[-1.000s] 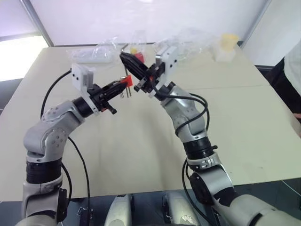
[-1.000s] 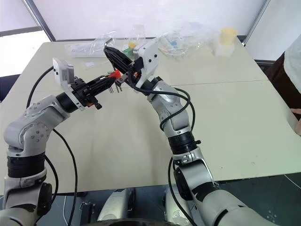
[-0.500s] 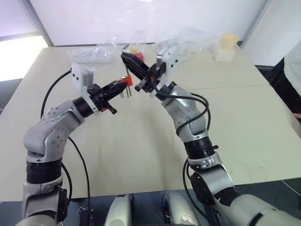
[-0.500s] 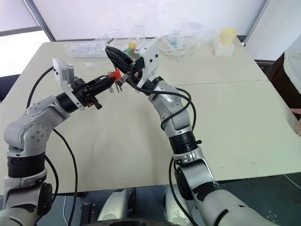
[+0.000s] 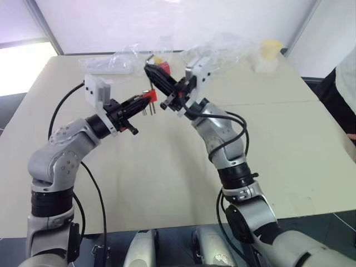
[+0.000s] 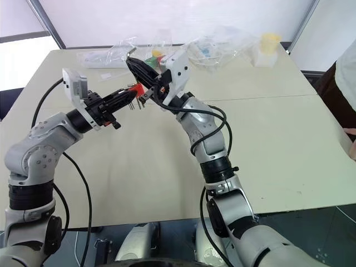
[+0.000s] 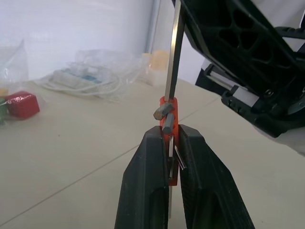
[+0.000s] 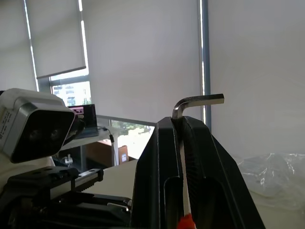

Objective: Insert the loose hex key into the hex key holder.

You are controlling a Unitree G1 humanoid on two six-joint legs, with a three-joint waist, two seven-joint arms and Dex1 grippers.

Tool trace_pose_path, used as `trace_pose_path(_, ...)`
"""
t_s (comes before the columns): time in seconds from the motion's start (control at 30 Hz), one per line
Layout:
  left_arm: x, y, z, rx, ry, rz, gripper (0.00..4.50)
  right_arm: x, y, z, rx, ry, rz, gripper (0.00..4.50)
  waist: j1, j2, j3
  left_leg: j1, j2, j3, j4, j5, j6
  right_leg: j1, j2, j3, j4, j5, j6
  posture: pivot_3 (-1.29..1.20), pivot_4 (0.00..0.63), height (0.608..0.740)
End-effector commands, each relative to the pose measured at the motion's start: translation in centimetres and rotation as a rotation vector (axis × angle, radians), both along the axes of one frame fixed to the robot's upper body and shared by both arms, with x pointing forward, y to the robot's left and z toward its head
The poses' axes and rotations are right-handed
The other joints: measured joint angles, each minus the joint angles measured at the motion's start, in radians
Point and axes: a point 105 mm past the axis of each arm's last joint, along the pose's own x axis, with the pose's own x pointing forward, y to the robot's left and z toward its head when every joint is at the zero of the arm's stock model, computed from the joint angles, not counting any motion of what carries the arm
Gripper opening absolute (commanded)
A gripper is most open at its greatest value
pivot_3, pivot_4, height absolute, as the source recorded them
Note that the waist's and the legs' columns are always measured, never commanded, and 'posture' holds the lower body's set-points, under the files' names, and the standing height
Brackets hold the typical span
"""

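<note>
Two claws aloft: left claw (image 7: 164,143) clamped on hex key holder (image 7: 169,117), right claw (image 8: 183,125) on loose hex key (image 8: 198,101) (long leg at the holder).

Both arms raised, left gripper (image 5: 149,97) and right gripper (image 5: 149,70) seemingly clamped.

A big pale table (image 6: 167,167), with a thin line across the top from side to side. At the far edge, a heap of clear plastic bags (image 6: 217,47) with a white cord inside. More clear bags (image 6: 103,55) on the far left side. Between them, a red cube (image 5: 164,68) and a green cube (image 6: 151,56) in plastic. Near the far right corner, a small yellow cup (image 6: 270,40) on a clear tub (image 6: 263,58).
</note>
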Motion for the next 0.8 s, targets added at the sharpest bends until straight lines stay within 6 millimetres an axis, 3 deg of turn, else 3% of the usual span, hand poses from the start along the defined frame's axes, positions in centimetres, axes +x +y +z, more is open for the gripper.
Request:
trace_pose_path(0.03,-0.7,-0.3,1.7,-0.007,-0.072,-0.016,0.0,-0.7,0.1,0.9,0.016,-0.047,0.011,0.02,0.0,0.0,0.0,0.0,0.0,0.0,0.0,0.0,0.0,0.0,0.0,0.0,0.0,0.0,0.0,0.0,0.15,0.74)
trace_pose_path(0.3,-0.7,-0.3,1.8,-0.005,-0.075,-0.015,0.0,-0.7,0.4,-0.1,-0.024,-0.041,0.013,0.02,0.0,0.0,0.0,0.0,0.0,0.0,0.0,0.0,0.0,0.0,0.0,0.0,0.0,0.0,0.0,0.0,0.15,0.74)
trace_pose_path(0.4,-0.7,-0.3,1.8,-0.004,-0.075,-0.013,0.0,-0.8,0.4,-0.3,-0.036,-0.042,0.016,1.15,0.0,0.0,0.0,0.0,0.0,0.0,0.0,0.0,0.0,0.0,0.0,0.0,0.0,0.0,0.0,0.0,0.15,0.74)
trace_pose_path(0.57,-0.7,-0.2,1.6,-0.004,-0.073,-0.01,0.0,-0.8,-0.4,-0.8,-0.058,-0.038,0.013,3.67,0.0,0.0,0.0,0.0,0.0,0.0,0.0,0.0,0.0,0.0,0.0,0.0,0.0,0.0,0.0,0.0,0.15,0.74)
trace_pose_path(0.8,-0.6,-0.9,0.8,-0.022,-0.028,-0.028,0.0,-1.6,-4.6,-2.7,-0.121,0.024,-0.018,3.67,0.007,0.0,0.0,0.0,0.0,0.0,0.0,0.0,0.0,0.001,-0.001,0.0,-0.001,0.0,0.0,0.0,0.15,0.74)
